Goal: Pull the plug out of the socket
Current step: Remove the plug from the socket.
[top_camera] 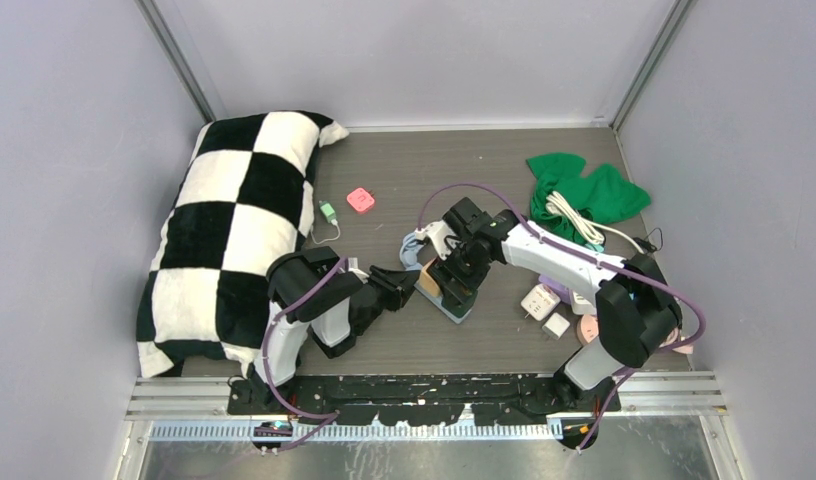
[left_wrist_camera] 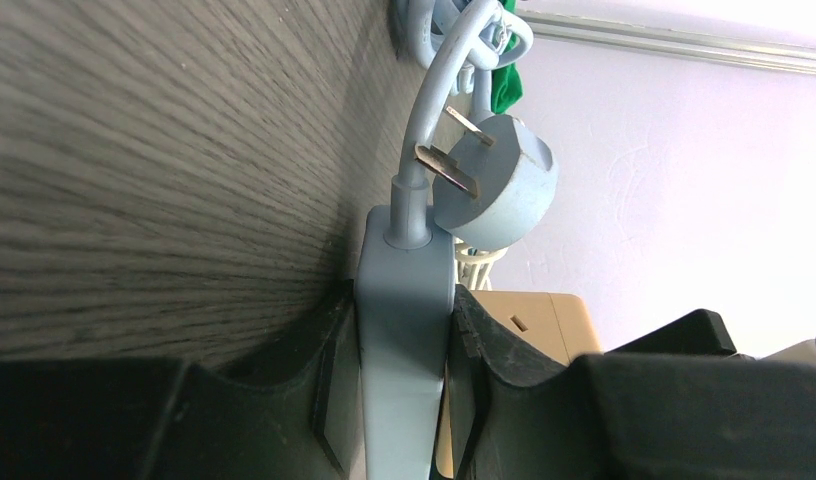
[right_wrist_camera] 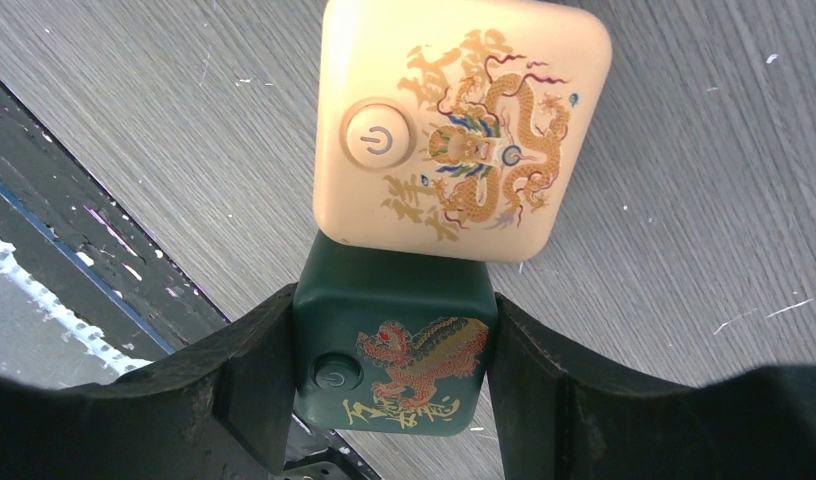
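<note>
One camera looks down from above and behind my bases on the whole table; my wrist cameras sit close — left skimming sideways along it, right facing down — both sharing the cream cube.

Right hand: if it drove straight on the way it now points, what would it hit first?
The right hand, shut on the dark green dragon-printed cube, points down at the grey-blue power strip under it, with the cream dragon-printed cube alongside. The strip comes first; the two cubes look to be touching, though depth is unclear.
</note>
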`<state>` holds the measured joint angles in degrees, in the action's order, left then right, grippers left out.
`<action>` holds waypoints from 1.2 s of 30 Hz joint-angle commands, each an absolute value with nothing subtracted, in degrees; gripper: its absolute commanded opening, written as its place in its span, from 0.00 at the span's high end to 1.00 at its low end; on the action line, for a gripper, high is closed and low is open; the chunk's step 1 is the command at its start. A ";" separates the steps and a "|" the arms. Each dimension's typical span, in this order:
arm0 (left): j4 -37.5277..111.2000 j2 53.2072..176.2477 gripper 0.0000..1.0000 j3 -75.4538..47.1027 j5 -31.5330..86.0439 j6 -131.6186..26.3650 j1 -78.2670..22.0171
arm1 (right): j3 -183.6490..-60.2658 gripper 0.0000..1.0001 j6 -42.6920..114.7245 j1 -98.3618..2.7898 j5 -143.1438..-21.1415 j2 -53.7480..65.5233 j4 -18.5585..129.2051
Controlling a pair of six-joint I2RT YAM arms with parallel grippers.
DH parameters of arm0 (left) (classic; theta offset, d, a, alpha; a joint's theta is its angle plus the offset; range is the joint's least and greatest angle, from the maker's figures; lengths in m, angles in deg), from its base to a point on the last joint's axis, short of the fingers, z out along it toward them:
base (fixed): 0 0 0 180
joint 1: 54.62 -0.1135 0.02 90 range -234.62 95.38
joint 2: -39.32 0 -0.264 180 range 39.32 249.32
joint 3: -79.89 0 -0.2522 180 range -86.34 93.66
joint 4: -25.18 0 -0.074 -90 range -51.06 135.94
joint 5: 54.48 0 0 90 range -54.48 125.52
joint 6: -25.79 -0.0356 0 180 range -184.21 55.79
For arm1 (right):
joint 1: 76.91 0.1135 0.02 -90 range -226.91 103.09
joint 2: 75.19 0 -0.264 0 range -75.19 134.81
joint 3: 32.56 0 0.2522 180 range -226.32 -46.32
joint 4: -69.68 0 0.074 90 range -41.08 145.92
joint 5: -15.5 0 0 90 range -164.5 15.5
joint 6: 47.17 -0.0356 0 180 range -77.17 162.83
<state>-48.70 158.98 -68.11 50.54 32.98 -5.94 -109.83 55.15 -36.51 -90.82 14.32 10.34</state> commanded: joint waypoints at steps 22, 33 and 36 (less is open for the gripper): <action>-42.27 159.26 1.00 -68.22 51.32 33.17 -6.11 | -109.24 0.99 59.72 -39.41 -107.77 10.93 11.26; -42.27 160.06 1.00 -67.40 50.66 33.09 -6.11 | -103.53 0.99 55.53 -46.25 -90.28 6.91 17.60; -42.27 160.08 1.00 -67.26 50.61 33.01 -6.11 | -103.78 0.99 56.26 -46.18 -100.92 6.79 16.15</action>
